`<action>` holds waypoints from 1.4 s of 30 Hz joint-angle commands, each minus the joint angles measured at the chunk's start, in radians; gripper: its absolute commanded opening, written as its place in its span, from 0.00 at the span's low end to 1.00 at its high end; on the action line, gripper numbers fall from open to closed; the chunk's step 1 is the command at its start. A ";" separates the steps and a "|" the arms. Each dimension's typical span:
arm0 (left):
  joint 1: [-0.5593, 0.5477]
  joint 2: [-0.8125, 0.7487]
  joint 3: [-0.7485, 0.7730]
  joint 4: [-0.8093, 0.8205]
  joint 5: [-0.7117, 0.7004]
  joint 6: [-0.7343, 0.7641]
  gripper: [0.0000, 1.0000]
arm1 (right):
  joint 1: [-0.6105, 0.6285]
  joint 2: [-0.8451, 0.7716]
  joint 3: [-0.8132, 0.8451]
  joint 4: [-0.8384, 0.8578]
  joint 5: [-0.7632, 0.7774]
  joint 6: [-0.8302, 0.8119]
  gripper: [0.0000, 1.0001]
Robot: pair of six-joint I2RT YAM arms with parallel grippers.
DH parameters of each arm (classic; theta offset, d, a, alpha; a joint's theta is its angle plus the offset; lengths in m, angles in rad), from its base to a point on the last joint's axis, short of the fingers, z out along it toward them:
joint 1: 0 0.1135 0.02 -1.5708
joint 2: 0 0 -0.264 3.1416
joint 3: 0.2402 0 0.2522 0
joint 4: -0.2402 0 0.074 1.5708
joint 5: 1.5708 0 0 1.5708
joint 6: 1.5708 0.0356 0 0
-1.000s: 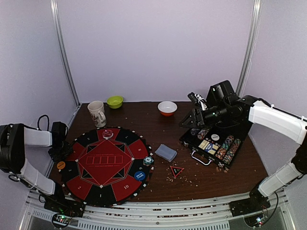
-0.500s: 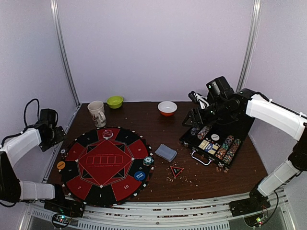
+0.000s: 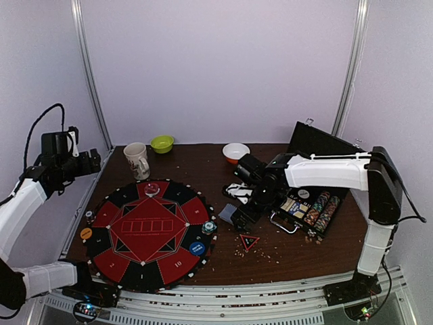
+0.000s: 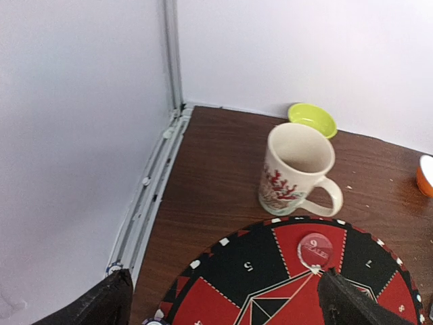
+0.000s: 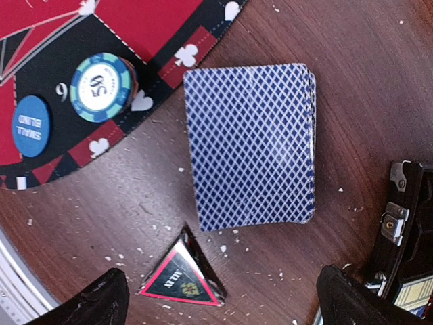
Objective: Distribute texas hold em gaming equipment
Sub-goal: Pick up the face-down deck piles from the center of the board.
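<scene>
Right gripper (image 5: 220,292) spread wide above the card deck (image 5: 250,145), centre frame; triangle marker (image 5: 181,274) lower left, chip stack (image 5: 103,87) upper left, black case (image 5: 406,223) crowding right. Left gripper (image 4: 220,298) splayed, mug (image 4: 298,169) ahead.

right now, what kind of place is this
Likely a robot lab booth staged for poker: plain walls and metal posts enclose a wooden table holding a red-black poker mat and an open chip case.

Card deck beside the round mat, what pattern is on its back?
The card deck has a blue-and-white diamond lattice back, clearest in the right wrist view.
</scene>
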 commanded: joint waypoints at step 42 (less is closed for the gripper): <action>-0.033 -0.032 0.055 0.084 0.202 0.169 0.97 | -0.030 0.235 0.012 0.131 0.143 -0.118 0.62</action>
